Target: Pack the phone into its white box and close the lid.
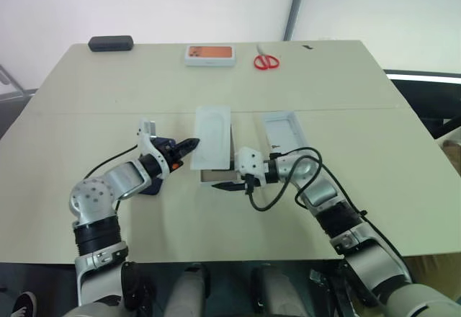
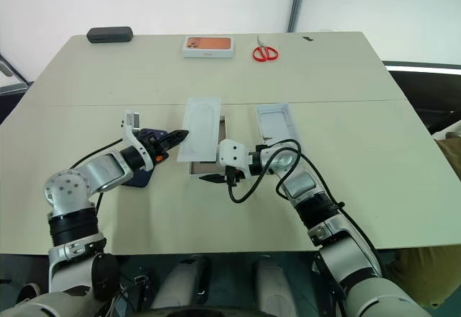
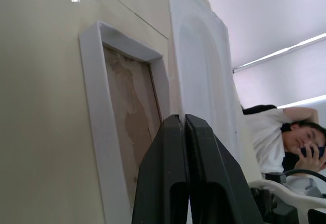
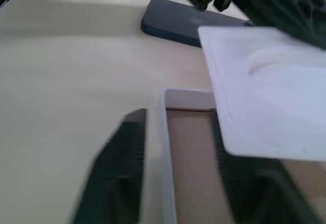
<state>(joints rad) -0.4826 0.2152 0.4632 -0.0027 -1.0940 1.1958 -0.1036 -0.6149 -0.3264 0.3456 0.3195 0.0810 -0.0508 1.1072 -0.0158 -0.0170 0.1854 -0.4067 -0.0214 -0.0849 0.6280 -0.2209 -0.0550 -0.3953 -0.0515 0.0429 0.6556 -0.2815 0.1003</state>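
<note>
- I see the white box (image 1: 216, 176) as a shallow cardboard tray with a brownish floor; my landmark on the pale matte table (image 1: 86, 101)
- A flat white insert (image 1: 213, 135) with an oval recess is lifted over the box's left side; my left gripper (image 1: 193, 144) is pinched closed on its edge
- My right gripper (image 1: 229, 185), fingers apart, straddles the box's near wall
- The glossy dark phone (image 4: 178, 20) lies left of the box
- The lid (image 1: 282, 131) rests right of it, pale inside up
- Far beyond: a printed orange-phone box (image 1: 209, 55), red scissors (image 1: 266, 60), a black case (image 1: 111, 43)
</note>
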